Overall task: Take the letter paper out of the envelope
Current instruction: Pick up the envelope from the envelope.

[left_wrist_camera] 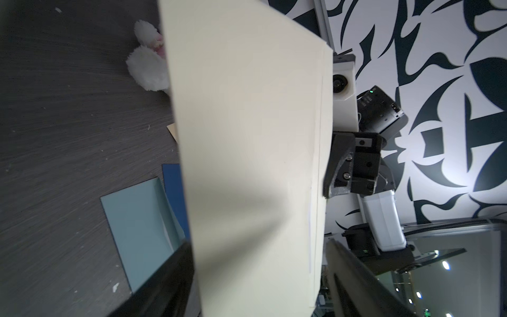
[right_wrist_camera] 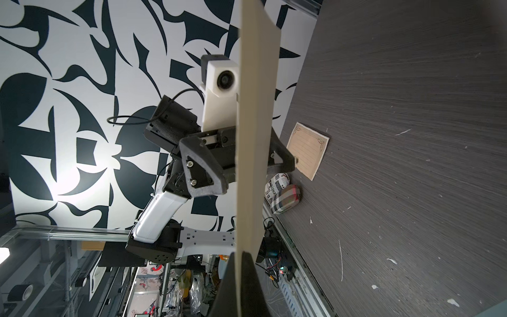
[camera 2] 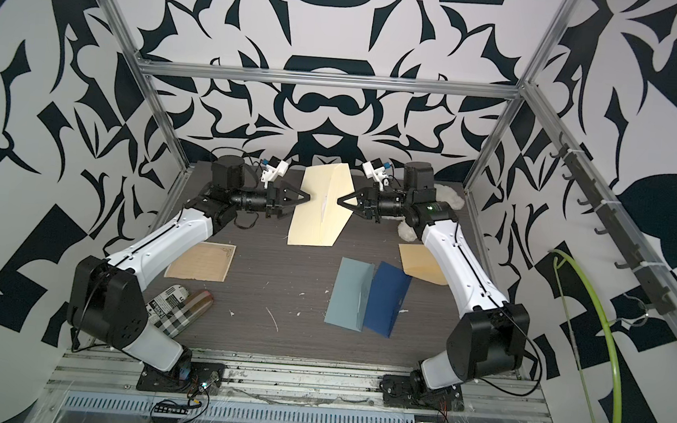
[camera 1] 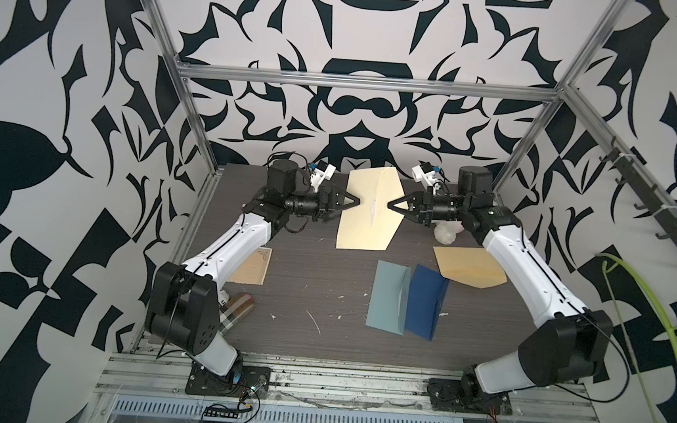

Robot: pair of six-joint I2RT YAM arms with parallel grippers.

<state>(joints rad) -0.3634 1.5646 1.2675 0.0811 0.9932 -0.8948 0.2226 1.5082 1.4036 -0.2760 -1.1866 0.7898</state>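
Both top views show a cream envelope (camera 1: pixel 358 226) held up off the table (camera 1: pixel 314 285), near its back edge, between the two arms. The right gripper (camera 1: pixel 389 205) is clamped tight on the envelope's flap side. In the right wrist view its fingers (right_wrist_camera: pixel 247 285) pinch the sheet with no gap.

The left gripper (camera 1: pixel 353 200) meets the opposite edge with its jaws apart. The right wrist view shows one of its fingers (right_wrist_camera: pixel 203 170) on each side of the envelope. Whether they touch it I cannot tell.

Of the letter paper (camera 1: pixel 373 214) only a thin white sliver shows, at the fold between flap and body, midway between the two gripper tips.

Nearer the front of the table, a light blue envelope (camera 1: pixel 387 303) and a dark blue envelope (camera 1: pixel 426 306) lie side by side, overlapping. A tan envelope (camera 1: pixel 464 268) lies partly under the right arm. A lined tan sheet (camera 2: pixel 200 261) lies beside the left arm, and a white fluffy lump (camera 1: pixel 446 233) sits by the right wrist.
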